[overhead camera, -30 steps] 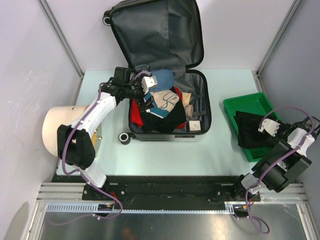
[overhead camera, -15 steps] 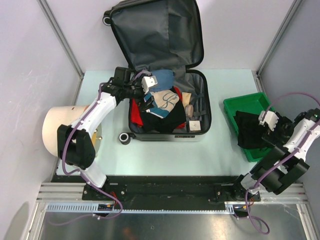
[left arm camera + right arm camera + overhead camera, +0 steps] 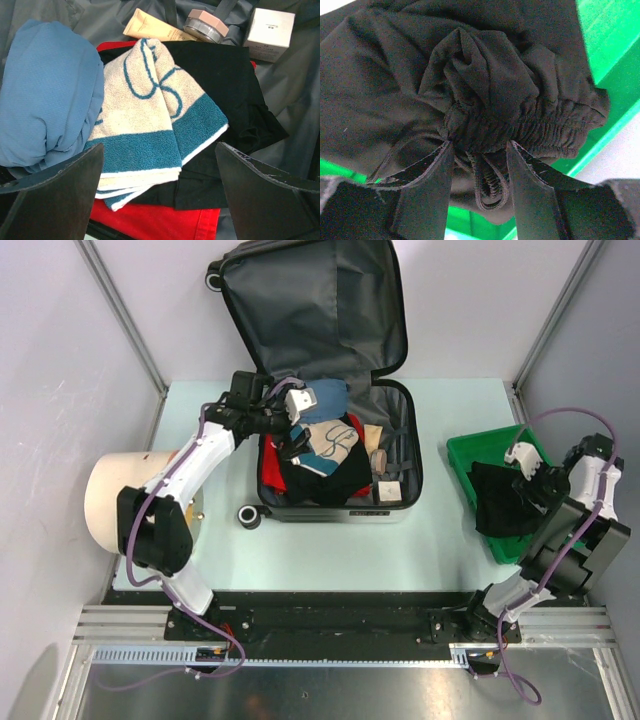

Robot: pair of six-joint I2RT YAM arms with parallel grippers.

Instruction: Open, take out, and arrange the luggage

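Note:
The luggage (image 3: 310, 300) lies open at the back, its lid leaning up and its grey lining showing. It holds a blue cloth (image 3: 50, 90), a cream and teal towel (image 3: 150, 105), a black garment (image 3: 225, 90), a red garment (image 3: 150, 220), a tube (image 3: 150, 27), a jar (image 3: 205, 25) and a white box (image 3: 270, 27). My left gripper (image 3: 290, 425) hangs open just above the towel's near edge, as the left wrist view (image 3: 160, 150) shows. My right gripper (image 3: 525, 485) pinches the bunched waistband of another black garment (image 3: 485, 75) in the green bin (image 3: 500, 445).
A beige cylinder (image 3: 110, 502) lies at the left table edge beside the left arm. A black wheel (image 3: 249, 516) of the suitcase sticks out at its near left corner. Bare table lies between the suitcase and the bin.
My right arm has swung up and back at the table's right edge, its gripper staying at the black garment in the bin. The left arm has barely moved.

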